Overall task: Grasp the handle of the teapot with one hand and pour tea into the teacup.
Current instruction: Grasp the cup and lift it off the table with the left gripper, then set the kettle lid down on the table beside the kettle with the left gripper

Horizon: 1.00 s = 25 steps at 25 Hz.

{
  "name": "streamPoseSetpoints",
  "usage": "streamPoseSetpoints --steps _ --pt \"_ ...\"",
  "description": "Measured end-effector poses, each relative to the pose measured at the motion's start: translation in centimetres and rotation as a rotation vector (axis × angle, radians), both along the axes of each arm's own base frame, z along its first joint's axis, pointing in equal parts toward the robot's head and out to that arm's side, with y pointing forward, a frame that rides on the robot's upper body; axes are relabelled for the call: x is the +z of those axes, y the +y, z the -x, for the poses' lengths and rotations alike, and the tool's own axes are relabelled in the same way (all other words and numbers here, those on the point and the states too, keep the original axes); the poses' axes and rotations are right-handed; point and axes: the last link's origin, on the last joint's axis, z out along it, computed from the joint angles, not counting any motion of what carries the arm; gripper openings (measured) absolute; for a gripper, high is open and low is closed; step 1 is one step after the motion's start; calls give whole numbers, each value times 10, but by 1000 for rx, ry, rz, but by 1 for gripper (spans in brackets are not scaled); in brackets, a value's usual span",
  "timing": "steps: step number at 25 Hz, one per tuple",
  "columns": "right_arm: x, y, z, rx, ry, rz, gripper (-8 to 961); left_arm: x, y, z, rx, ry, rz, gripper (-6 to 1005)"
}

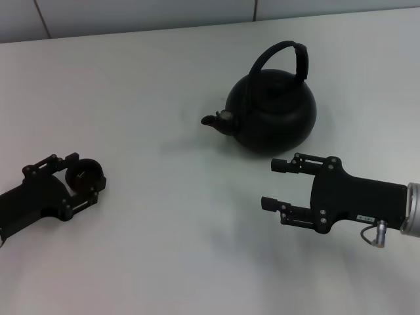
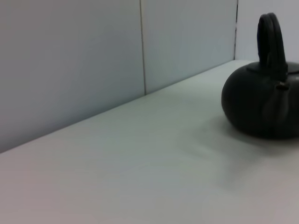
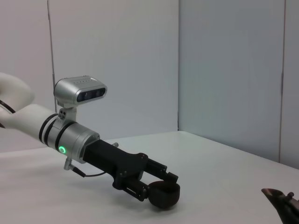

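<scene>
A plain white surface (image 1: 164, 216) fills the scene. Along its far edge stands a pale grey panelled wall (image 1: 131, 13) with thin vertical seams.

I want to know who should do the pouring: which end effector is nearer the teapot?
Right. The right end effector hangs open just in front of the teapot, apart from it. The left end effector sits far off, around the teacup.

White table (image 1: 164, 249), matte surface, backed by pale wall panels.
Resting on it: one black teapot (image 1: 272, 115), far right of centre, spout leftward; one small dark teacup (image 1: 85, 174), near left edge, well apart.
</scene>
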Motion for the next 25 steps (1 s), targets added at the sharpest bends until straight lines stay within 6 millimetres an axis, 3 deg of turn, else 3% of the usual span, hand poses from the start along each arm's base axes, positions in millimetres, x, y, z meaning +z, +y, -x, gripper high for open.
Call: streamPoseSetpoints --steps 7,17,25 --pt "0 1 1 4 0 0 663 -3 9 -18 -56 -39 18 689" --pt "0 3 3 10 3 0 663 -35 39 -66 -191 -23 92 689" --pt "-1 4 4 11 5 -1 664 -39 46 -70 -192 0 96 690"
